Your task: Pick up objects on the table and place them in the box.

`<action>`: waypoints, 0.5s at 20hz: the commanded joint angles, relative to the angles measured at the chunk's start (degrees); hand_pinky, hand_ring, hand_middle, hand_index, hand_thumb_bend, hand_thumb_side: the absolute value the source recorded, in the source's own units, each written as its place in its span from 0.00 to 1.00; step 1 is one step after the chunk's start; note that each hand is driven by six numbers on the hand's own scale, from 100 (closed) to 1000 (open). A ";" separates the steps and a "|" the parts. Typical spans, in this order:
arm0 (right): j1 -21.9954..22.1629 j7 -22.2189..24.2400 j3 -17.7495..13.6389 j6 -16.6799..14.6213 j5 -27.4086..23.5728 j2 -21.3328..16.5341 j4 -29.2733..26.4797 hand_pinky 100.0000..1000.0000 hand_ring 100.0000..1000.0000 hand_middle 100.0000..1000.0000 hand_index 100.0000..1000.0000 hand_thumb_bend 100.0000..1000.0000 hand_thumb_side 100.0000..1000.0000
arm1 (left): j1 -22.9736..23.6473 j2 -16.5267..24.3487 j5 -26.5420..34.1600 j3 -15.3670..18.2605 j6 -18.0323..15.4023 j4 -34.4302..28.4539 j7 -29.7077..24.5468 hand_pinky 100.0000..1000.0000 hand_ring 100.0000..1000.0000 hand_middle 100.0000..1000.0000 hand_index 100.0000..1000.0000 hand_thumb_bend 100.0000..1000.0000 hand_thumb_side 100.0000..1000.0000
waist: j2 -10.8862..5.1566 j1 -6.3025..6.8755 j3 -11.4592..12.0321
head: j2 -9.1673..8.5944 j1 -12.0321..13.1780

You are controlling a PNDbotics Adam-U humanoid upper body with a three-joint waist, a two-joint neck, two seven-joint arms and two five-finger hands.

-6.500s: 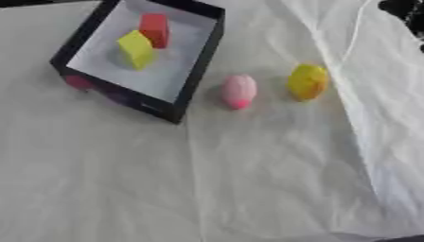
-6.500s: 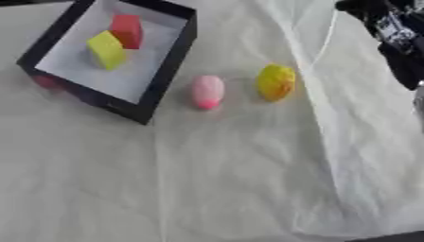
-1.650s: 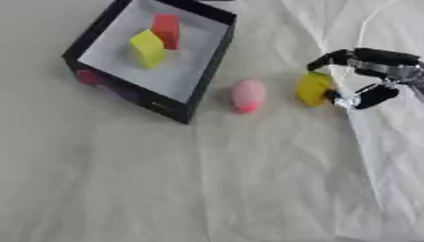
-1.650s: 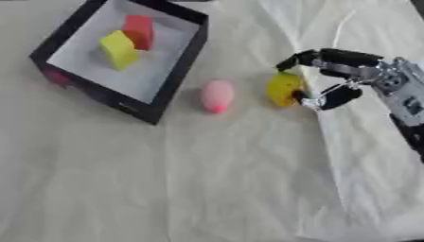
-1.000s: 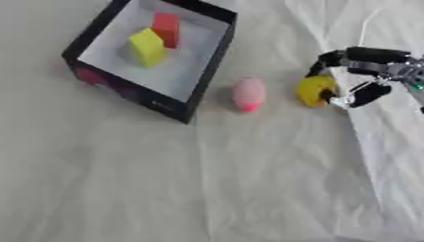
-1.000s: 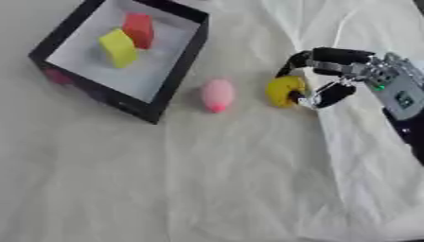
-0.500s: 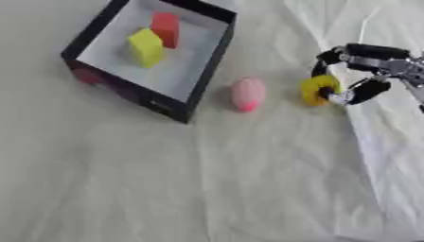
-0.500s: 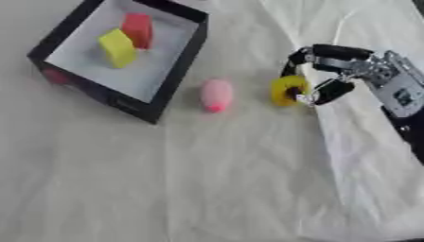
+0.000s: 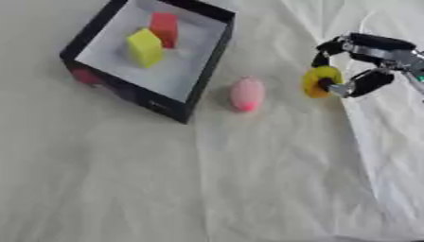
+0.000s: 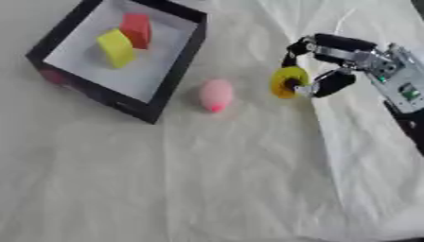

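We have our right hand pinched on the yellow round object just right of the pink egg-shaped object on the cloth, with the black box holding yellow and red blocks.

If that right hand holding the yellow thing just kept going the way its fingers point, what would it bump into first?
The right hand, curled round the round yellow object, points toward the view's left. Going straight on, it would probably meet the pink egg-shaped object first, then the black box. Its height above the white cloth is unclear.
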 commanded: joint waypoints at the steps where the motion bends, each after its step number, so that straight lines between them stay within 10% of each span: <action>1: -0.52 0.08 -1.26 0.76 -2.50 -3.29 -3.08 0.95 0.71 0.36 0.47 0.00 0.14 | -0.13 1.62 -0.09 0.76 -0.35 -0.71 0.06 0.79 0.67 0.67 0.76 0.00 0.53 | -0.94 -0.38 -0.06 | -0.19 0.02; 10: -4.38 0.71 -1.21 2.74 -9.22 -5.22 -8.88 0.95 0.71 0.35 0.47 0.00 0.12 | 0.34 1.72 -0.17 0.92 -0.72 -0.74 0.25 0.80 0.67 0.67 0.76 0.00 0.53 | -1.20 -0.33 0.16 | -0.01 -0.48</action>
